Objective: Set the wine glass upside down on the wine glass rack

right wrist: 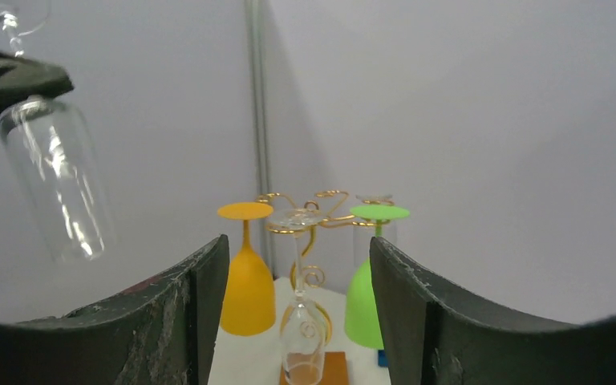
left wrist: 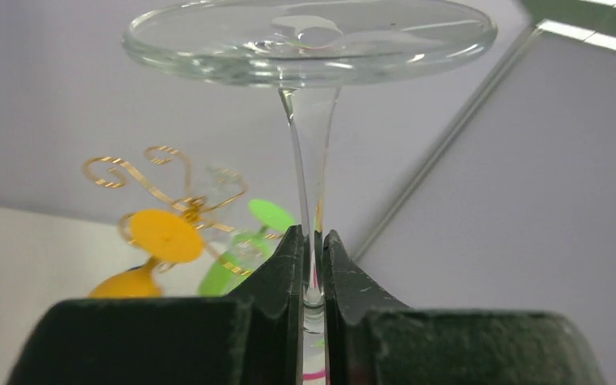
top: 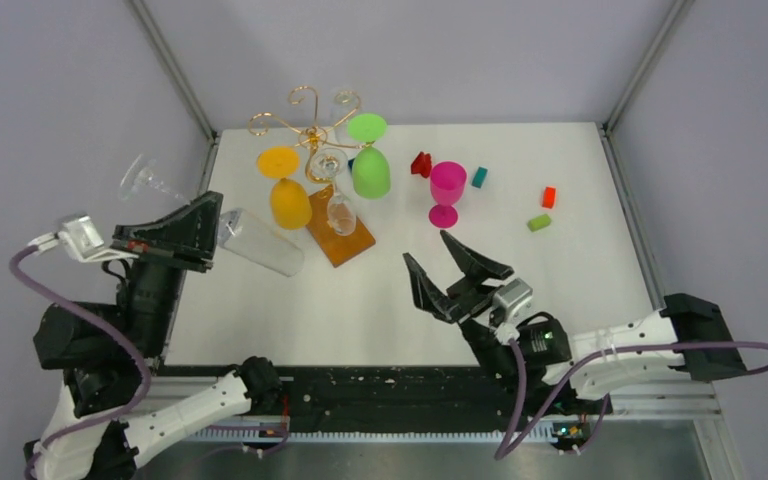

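Observation:
My left gripper [top: 212,226] [left wrist: 313,242] is shut on the stem of a clear wine glass [top: 260,243] [left wrist: 309,36], held tilted in the air left of the table. Its foot points away from the rack and its bowl [right wrist: 56,184] toward the table. The wine glass rack [top: 310,125] [left wrist: 168,180] [right wrist: 321,208], gold wire on a wooden base [top: 345,243], stands at the back. On it hang, upside down, an orange glass [top: 286,195] [right wrist: 246,289], a green glass [top: 370,165] [right wrist: 365,297] and a clear glass [top: 339,208] [right wrist: 303,345]. My right gripper [top: 427,248] [right wrist: 298,249] is open and empty, facing the rack.
A pink glass [top: 447,190] stands upright on the table right of the rack. Small blocks lie around it: red [top: 421,163], teal [top: 479,177], orange-red [top: 549,197], green [top: 538,222]. Grey walls with metal posts [right wrist: 253,96] enclose the table.

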Controlling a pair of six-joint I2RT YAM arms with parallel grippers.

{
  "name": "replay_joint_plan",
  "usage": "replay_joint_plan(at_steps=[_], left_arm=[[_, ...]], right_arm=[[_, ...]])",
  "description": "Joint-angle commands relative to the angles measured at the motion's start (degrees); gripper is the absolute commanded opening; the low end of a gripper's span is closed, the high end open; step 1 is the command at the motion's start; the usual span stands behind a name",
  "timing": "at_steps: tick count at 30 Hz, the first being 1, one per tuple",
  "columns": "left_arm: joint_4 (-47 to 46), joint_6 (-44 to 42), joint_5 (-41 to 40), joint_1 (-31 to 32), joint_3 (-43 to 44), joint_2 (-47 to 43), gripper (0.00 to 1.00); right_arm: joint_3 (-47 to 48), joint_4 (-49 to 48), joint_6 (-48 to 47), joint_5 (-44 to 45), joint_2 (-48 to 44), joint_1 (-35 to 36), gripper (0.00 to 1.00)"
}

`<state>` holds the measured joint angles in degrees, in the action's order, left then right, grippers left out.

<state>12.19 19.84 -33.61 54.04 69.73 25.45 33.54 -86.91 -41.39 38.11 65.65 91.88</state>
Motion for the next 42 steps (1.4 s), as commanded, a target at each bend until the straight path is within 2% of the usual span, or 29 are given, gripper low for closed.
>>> replay_joint_plan(at_steps=[1, 3, 4, 5, 7, 10, 17, 21, 25, 31, 42], left_arm=[[12.7, -12.0, -9.6, -0.2, -4.3, 2.4, 0.00], [12.9, -14.9, -13.7, -0.2, -7.5, 1.5, 0.00], [12.9, -15.9, -14.6, -0.2, -8.7, 0.7, 0.00], [12.2, -17.5, -14.8, -0.2, -10.0, -0.2, 0.00], [9.7, -20.1, -14.7, -0.2, -12.1, -2.8, 0.00], [6.7, -25.2, -15.4, -0.1, -13.2, -5.5, 0.00], [5.5, -30.2, -14.9, 0.6, -12.4, -4.0, 0.00], [4.7, -30.9, -11.5, 0.6, -11.1, 0.7, 0.00], [3.3, -34.1, -11.7, 0.5, -9.3, 3.9, 0.00], [2.7, -37.9, -14.2, 0.5, -7.5, 1.4, 0.00], [4.3, -35.7, -7.6, 0.1, -6.4, 8.5, 0.00]], right_arm=[[4.9, 12.9, 4.3, 14.0, -8.3, -0.9, 0.63], [9.5, 38.8, 18.1, 11.0, -13.6, -5.7, 0.63], [12.8, 53.9, 28.0, 6.1, -15.2, -9.8, 0.63], [16.3, 64.2, 35.0, 0.5, -15.9, -15.0, 0.63], [21.6, 77.5, 42.4, -7.4, -15.4, -23.4, 0.63], [28.0, 87.4, 44.5, -12.4, -13.9, -30.2, 0.64], [32.2, 95.1, 49.1, -22.3, -9.9, -37.1, 0.64], [32.7, 95.9, 52.0, -22.0, -8.7, -37.8, 0.64], [35.6, 98.0, 56.1, -21.4, -6.2, -38.8, 0.65], [37.5, 97.1, 62.6, -22.1, -3.4, -40.1, 0.64], [37.0, 95.4, 65.5, -25.4, -2.3, -42.1, 0.64]])
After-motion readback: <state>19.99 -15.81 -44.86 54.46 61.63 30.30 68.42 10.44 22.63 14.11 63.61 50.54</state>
